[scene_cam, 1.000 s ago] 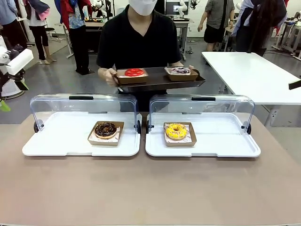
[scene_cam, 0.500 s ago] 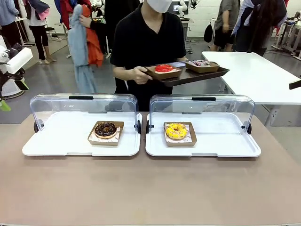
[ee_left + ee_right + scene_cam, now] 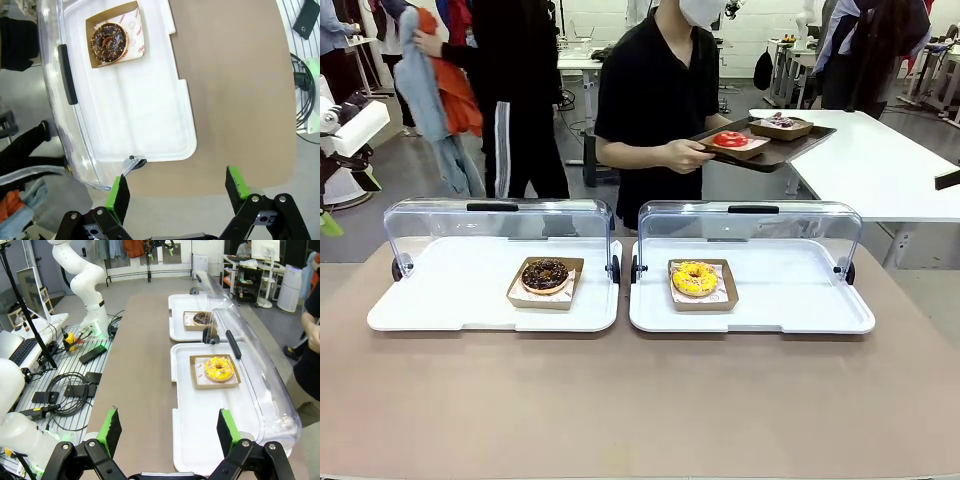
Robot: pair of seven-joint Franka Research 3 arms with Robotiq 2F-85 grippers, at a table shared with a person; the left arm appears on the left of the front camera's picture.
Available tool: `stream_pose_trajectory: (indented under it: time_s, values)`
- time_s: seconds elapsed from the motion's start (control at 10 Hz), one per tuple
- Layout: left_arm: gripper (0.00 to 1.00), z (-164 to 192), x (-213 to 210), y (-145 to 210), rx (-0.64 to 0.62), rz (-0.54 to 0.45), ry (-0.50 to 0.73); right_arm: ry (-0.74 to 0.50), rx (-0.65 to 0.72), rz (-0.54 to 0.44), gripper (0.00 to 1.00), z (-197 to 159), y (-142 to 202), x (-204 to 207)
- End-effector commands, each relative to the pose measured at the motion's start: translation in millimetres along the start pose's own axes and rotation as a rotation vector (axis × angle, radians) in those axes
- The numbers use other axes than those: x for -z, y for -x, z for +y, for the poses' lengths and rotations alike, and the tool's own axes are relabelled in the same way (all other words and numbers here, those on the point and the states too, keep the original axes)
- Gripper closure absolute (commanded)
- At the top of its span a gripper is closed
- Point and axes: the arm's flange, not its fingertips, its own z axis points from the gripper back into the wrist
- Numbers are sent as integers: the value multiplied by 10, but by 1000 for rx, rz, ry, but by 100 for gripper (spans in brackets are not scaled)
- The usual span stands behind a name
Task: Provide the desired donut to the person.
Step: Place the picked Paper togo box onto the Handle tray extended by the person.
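Left end effector point(image 3: 176, 192): its two green-padded fingers stand wide apart with nothing between them. It hangs past the left edge of the brown desk point(image 3: 235, 95).
Chocolate donut: the round brown donut with sprinkles point(image 3: 108, 42) lies far ahead of the left end effector and a bit to its left. It sits in a small brown paper box on the flat white plastic tray point(image 3: 145, 115), whose near corner is just ahead of the left finger.
Clear lid: a see-through cover with a black handle point(image 3: 67, 74) stands open along the tray's left side.
Right end effector point(image 3: 170, 432): released too, its fingers spread wide and empty, above the desk edge.
Yellow donut: the round yellow donut with dots point(image 3: 218, 368) is ahead of the right end effector, a bit to the right, in its own brown paper box on a second white tray point(image 3: 200, 415).
Person: the person in a black short-sleeved shirt point(image 3: 658, 95) stands past the far side of the desk, well away from both end effectors.
Carried tray: the person holds a dark tray point(image 3: 770, 150) with a red donut point(image 3: 730, 139) and a purple-and-white donut point(image 3: 781, 122), each in a brown box.
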Motion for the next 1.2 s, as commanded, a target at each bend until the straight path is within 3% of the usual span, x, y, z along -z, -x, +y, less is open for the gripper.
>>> stream_pose_trajectory:
  time_s: [0.0,0.4,0.5,0.7,0.9,1.1]
  values:
    - [0,-3,2,2,6,11,1,2,-1,-1,0,2,-1,4]
    - [0,0,0,0,0,0,0,2,-1,-1,0,2,-1,4]
    - [0,124,-238,231,-60,-239,18,2,-1,-1,0,2,-1,4]
    - [0,165,-380,676,-137,-584,77,2,-1,-1,0,2,-1,4]
    - [0,200,-409,1152,-118,-909,149,2,-1,-1,0,2,-1,4]
    - [0,109,-185,1646,-190,-1017,172,2,-1,-1,0,2,-1,4]
